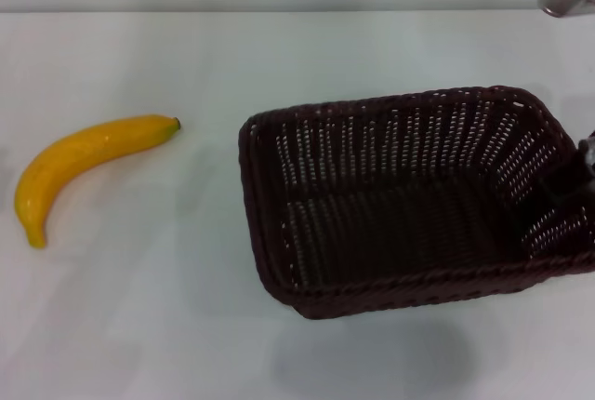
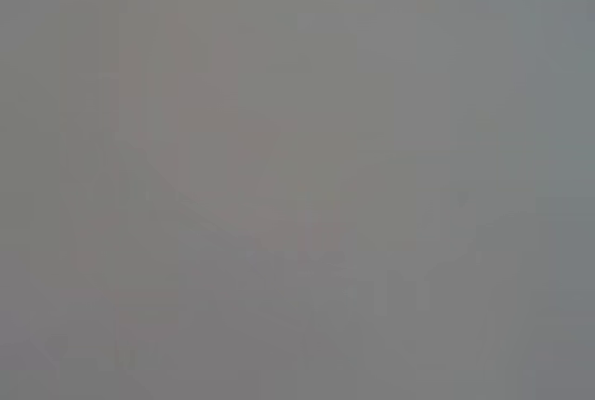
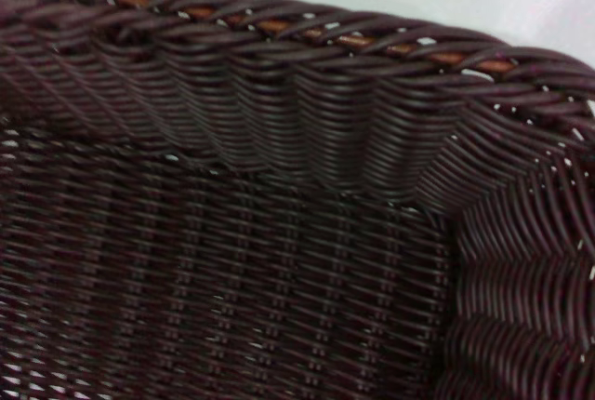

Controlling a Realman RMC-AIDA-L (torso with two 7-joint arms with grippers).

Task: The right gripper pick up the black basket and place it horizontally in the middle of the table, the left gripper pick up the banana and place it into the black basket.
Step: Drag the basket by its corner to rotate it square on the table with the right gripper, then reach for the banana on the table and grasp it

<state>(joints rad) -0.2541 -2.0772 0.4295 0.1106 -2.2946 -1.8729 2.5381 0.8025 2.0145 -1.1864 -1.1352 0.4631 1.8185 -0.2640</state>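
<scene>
Plainly, the basket (image 1: 409,200) is the thing in play: it sits right of centre on the table (image 1: 139,326), toward four o'clock from the middle, and seems slightly lifted, with a shadow beneath its near edge. The right gripper (image 1: 586,163) is at the basket's three o'clock wall, mostly out of view, so I cannot tell whether it is clamped on the rim. The banana (image 1: 84,163) lies well apart at nine o'clock, untouched.

The risk, as I judge it, is a one-sided hold: a big basket gripped at one end could tilt, swing or slip free, landing skewed rather than level. It could also sweep toward the banana.

The head view gives the whole layout. The right wrist view shows only the braided rim (image 3: 279,33) and inner weave close up. The left wrist view shows nothing recognisable, and the left gripper appears nowhere.
</scene>
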